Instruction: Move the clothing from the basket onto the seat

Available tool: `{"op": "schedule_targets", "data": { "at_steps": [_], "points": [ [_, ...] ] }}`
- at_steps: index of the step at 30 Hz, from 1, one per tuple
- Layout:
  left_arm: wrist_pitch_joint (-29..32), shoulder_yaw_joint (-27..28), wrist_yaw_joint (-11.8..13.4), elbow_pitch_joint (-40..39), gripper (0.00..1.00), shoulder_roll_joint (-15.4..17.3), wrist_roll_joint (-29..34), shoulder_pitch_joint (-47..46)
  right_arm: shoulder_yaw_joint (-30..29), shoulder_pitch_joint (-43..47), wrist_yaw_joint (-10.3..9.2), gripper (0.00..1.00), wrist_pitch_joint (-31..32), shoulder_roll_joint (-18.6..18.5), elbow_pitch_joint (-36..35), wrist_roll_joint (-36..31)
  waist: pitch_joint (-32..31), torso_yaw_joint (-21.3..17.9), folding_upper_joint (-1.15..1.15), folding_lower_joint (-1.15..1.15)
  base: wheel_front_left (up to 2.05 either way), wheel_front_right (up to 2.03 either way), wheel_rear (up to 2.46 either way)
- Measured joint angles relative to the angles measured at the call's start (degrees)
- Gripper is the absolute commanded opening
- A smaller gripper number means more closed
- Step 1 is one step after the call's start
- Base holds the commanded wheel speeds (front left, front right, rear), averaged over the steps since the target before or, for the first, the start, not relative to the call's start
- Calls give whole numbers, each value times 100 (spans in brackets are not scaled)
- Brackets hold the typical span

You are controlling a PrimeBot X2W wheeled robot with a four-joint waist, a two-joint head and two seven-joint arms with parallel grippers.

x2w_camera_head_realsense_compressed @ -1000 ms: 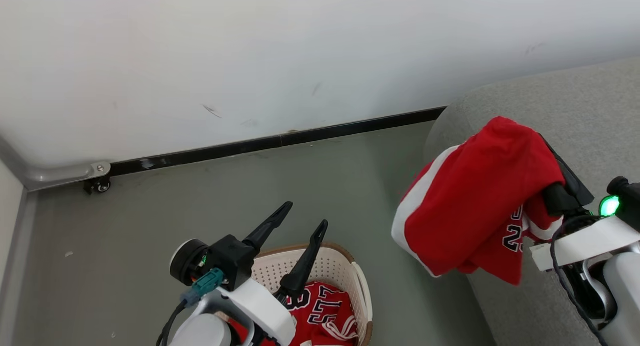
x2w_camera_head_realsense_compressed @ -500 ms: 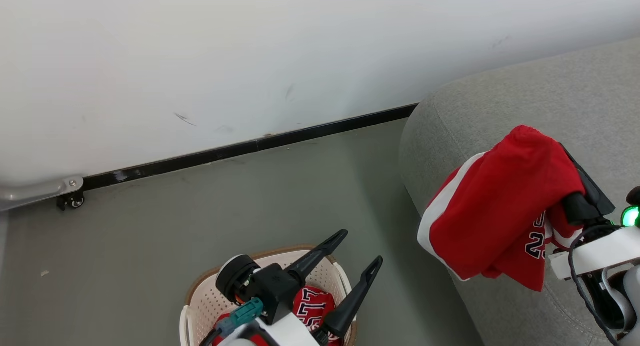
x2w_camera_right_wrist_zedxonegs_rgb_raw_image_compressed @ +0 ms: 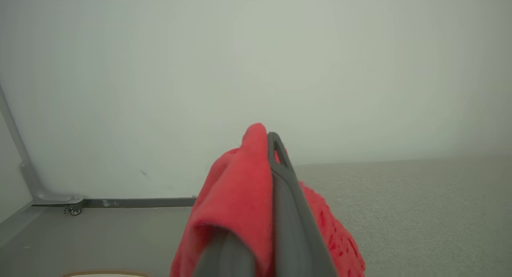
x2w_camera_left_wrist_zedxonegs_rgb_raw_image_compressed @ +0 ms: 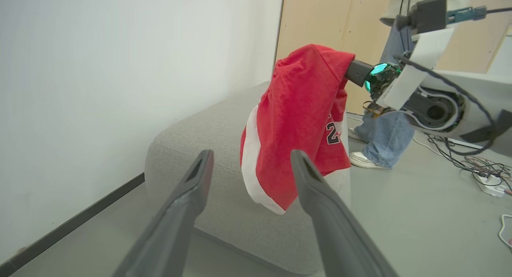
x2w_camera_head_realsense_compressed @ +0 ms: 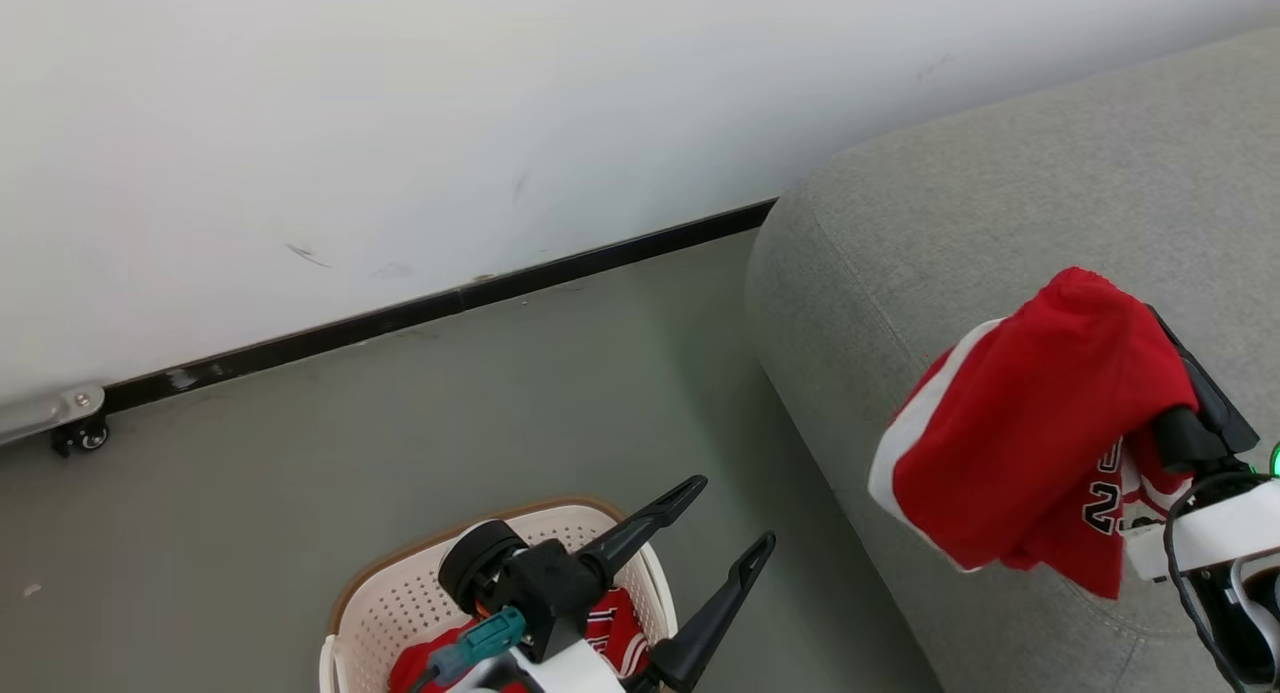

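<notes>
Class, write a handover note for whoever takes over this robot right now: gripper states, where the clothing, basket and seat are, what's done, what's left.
Right gripper: shut on a red garment that hangs above the edge of the seat, not released.
Left gripper: open, empty, above the basket on the floor.
Done: one garment lifted out of the basket.
Left: set it on the seat, then fetch the second red garment from the basket.

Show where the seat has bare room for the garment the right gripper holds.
The seat top is bare between the wall and the hanging red garment in the shut right gripper. Crowded: the basket, with clothing inside and the open left gripper above it.
</notes>
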Motion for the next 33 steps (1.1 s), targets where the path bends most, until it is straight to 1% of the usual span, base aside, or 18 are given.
{"op": "schedule_targets", "data": {
  "at_steps": [11,21,26,33],
  "points": [
    [-33,14,0,-46,100,43,-81,-43,-181,149,0,0,99,2,-147,-20,119,-345,0,0,0,0,0],
    [-54,91,0,-94,100,132,-70,-116,-236,175,0,0,151,91,-102,89,316,-514,0,0,0,0,0],
    [-55,143,0,-189,100,204,-37,-246,-285,-155,0,0,244,40,0,190,461,-520,0,0,0,0,0],
    [-55,205,2,-314,100,245,19,-380,-404,-885,0,0,388,-294,123,190,686,-450,0,0,0,0,0]
  ]
}}
